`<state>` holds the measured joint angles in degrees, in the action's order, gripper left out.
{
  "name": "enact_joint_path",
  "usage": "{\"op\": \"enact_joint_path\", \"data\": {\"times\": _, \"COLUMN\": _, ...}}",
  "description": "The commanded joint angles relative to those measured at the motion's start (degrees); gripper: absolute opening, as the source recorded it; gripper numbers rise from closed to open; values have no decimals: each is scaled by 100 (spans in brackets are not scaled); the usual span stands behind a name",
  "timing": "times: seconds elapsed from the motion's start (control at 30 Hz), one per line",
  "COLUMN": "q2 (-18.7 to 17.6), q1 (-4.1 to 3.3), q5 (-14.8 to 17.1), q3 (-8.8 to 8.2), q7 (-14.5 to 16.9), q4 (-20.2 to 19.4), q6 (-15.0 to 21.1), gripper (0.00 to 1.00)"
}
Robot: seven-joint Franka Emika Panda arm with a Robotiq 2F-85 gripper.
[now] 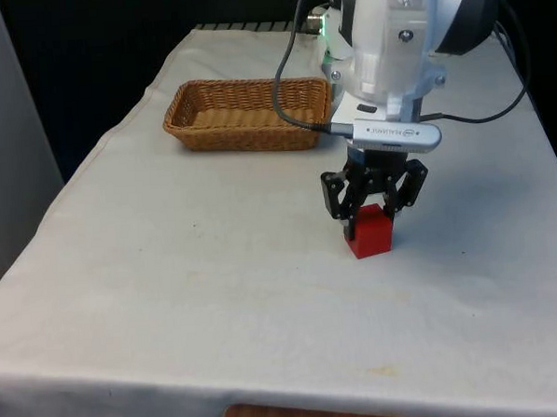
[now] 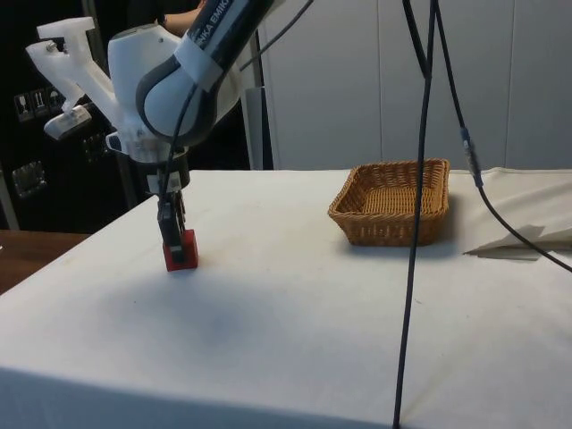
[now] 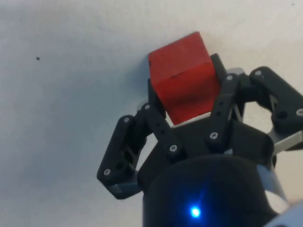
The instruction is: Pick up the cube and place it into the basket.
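Note:
A red cube (image 1: 369, 234) rests on the white cloth, towards the front view's right and well in front of the basket. My black gripper (image 1: 369, 217) comes straight down over it, its fingers pressed against two opposite sides of the cube, so it is shut on it. In the side view the cube (image 2: 181, 251) sits on the cloth with the gripper (image 2: 172, 236) around its upper part. In the wrist view the cube (image 3: 182, 78) lies between the fingers (image 3: 150, 92). The wicker basket (image 1: 247, 135) stands empty near the far end of the table.
A black cable (image 2: 416, 223) hangs down in the side view in front of the basket (image 2: 384, 228). The table's near edge (image 1: 270, 396) lies a short way in front of the cube. Open cloth stretches between cube and basket.

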<state>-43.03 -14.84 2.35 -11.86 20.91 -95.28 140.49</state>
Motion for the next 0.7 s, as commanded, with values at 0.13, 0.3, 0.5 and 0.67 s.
{"op": "enact_joint_path", "data": {"times": 0.13, "q2": 126, "q1": -11, "q5": -11, "q3": -23, "q7": 6, "q4": -63, "q6": -63, "gripper": 3}}
{"op": "enact_joint_path", "data": {"times": 0.3, "q2": 298, "q1": -29, "q5": -40, "q3": -46, "q7": -11, "q4": -195, "q6": -138, "gripper": 3}}
{"op": "enact_joint_path", "data": {"times": 0.5, "q2": 521, "q1": -6, "q5": -52, "q3": -34, "q7": 0, "q4": -407, "q6": -206, "gripper": 3}}
{"op": "enact_joint_path", "data": {"times": 0.67, "q2": 905, "q1": -34, "q5": -126, "q3": -97, "q7": 11, "q4": -808, "q6": -178, "gripper": 3}}
